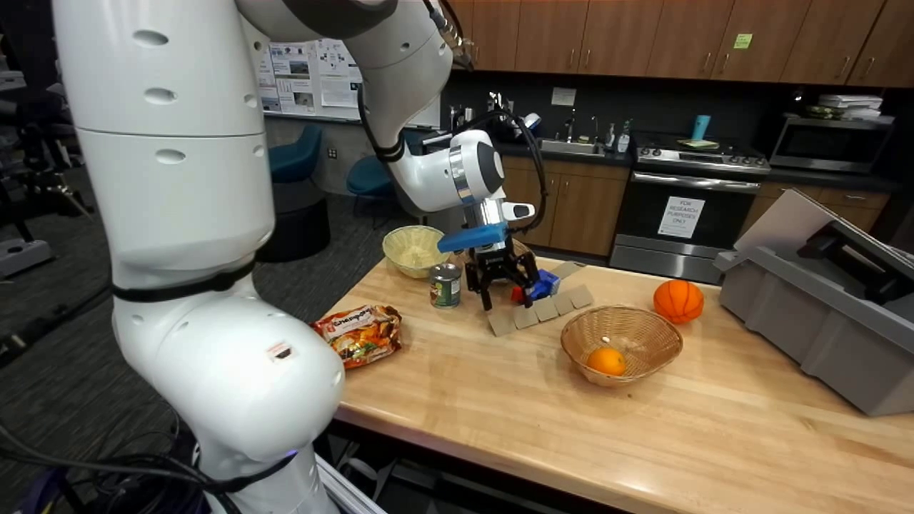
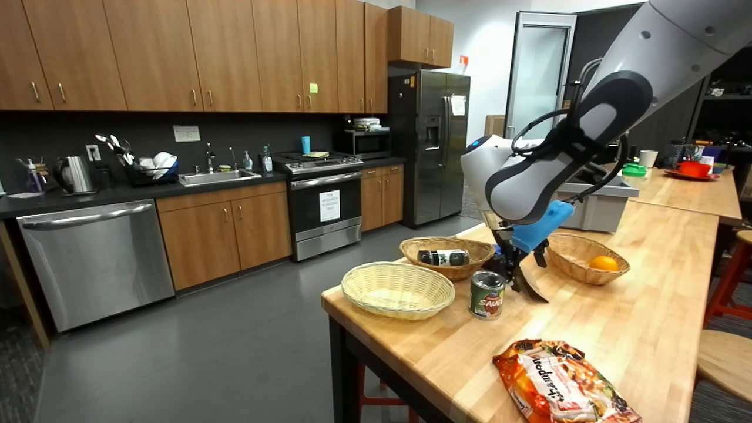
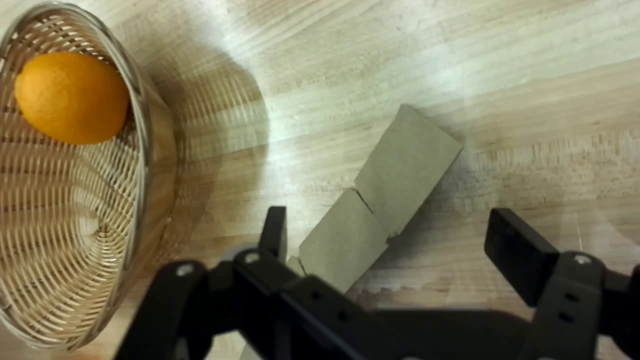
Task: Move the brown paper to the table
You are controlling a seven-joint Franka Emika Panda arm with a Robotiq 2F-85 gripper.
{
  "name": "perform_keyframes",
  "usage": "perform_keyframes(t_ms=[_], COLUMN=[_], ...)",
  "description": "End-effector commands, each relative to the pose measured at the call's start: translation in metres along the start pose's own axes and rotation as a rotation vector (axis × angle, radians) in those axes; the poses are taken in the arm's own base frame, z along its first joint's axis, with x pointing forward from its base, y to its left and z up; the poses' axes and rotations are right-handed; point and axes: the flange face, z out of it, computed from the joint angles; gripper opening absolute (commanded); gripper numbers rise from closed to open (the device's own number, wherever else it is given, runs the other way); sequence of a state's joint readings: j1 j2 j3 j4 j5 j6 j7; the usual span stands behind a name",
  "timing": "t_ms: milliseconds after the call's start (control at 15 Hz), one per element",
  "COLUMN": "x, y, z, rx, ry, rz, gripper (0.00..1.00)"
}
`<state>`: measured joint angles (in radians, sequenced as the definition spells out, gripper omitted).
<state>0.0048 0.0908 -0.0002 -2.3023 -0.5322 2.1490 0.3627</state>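
The brown paper (image 3: 407,167) is a creased, segmented tan strip lying on the light-wood table (image 1: 457,389). It also shows in both exterior views, as a jagged strip of paper (image 1: 545,309) and as a darker bent piece of paper (image 2: 532,286). Over it, pointing down, hangs my gripper (image 3: 388,215) with its jaws wide apart and nothing clasped. In the wrist view the strip runs diagonally between the fingers, nearer the left one, and its lower part is hidden behind the gripper. A shadow follows the strip's right edge. In an exterior view my gripper (image 1: 508,305) is beside the strip's near end.
Close by stands a wicker basket (image 1: 646,334) with an orange (image 1: 607,361). A can (image 1: 445,285), a pale basket (image 1: 413,250) and a blue box (image 1: 546,283) surround the gripper. Further out are a snack bag (image 1: 360,334), an orange ball (image 1: 678,301) and a grey bin (image 1: 807,335).
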Motion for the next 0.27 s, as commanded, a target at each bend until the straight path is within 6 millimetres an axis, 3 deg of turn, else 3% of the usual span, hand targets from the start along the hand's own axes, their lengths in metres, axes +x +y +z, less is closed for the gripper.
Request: perform_keyframes(t_ms=[0, 67, 200], x=[-0.019, 0.000, 0.000], y=[0.025, 0.000, 0.000], z=[-0.013, 0.000, 0.000], rx=[-0.046, 0.000, 0.000], ry=[0.000, -0.001, -0.001], rz=[0.081, 0.000, 0.000], gripper=[1.00, 1.00, 1.00])
